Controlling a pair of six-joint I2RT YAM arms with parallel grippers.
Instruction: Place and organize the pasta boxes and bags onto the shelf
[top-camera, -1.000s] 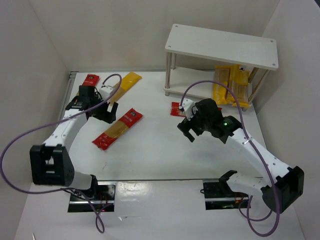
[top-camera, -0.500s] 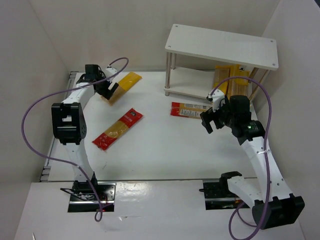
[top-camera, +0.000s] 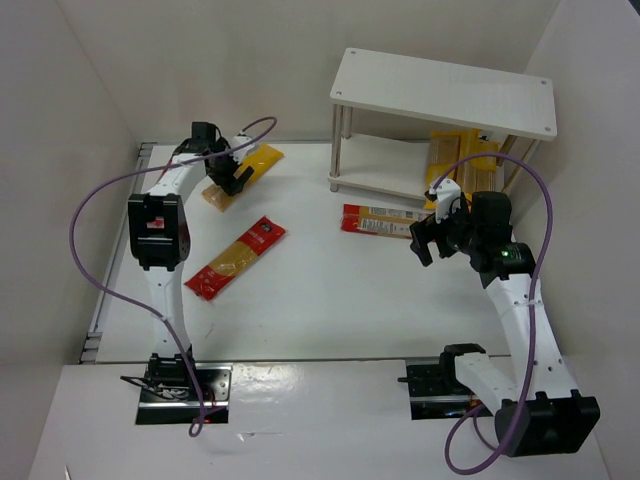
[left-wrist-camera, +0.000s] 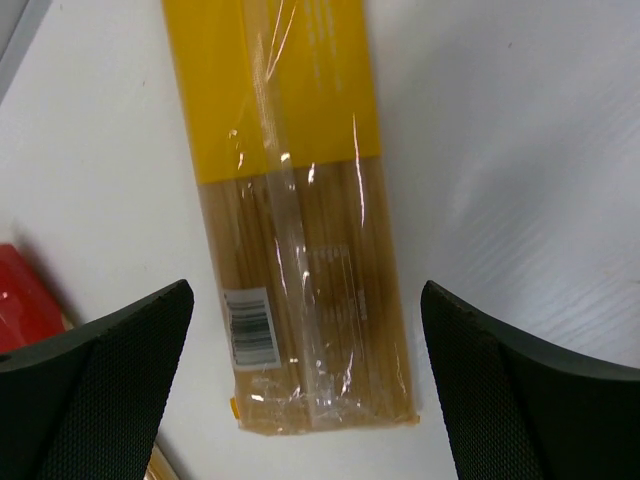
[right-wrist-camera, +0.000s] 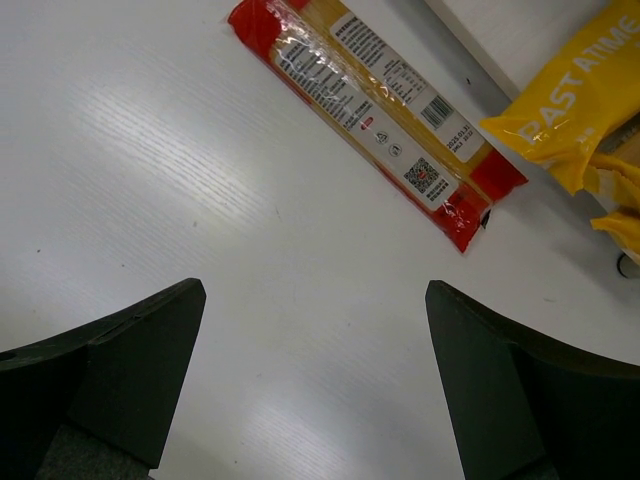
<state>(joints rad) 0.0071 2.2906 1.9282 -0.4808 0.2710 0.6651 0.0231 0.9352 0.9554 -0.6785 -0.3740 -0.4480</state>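
White walls (top-camera: 200, 60) closed in a white surface (top-camera: 320, 310) on three sides. At the far right stood the shelf (top-camera: 445, 95). Its top board hid part of the yellow bags (top-camera: 462, 170) on the lower board, and their near ends stuck out past its edge. A red-ended pack (top-camera: 378, 220) lay on the surface just in front of the shelf.

The left arm (top-camera: 155, 230) reached into the far left corner and covered part of a yellow pack (top-camera: 262, 158). The left jaws were spread wide, one on each side of that pack's see-through end, holding nothing. In the left wrist view a red bit (left-wrist-camera: 25, 305) was cut off at the edge.

The right jaws were spread wide too, over bare surface beside the red-ended pack. A red pack (top-camera: 237, 257) lay alone at the middle left, with open room all round.
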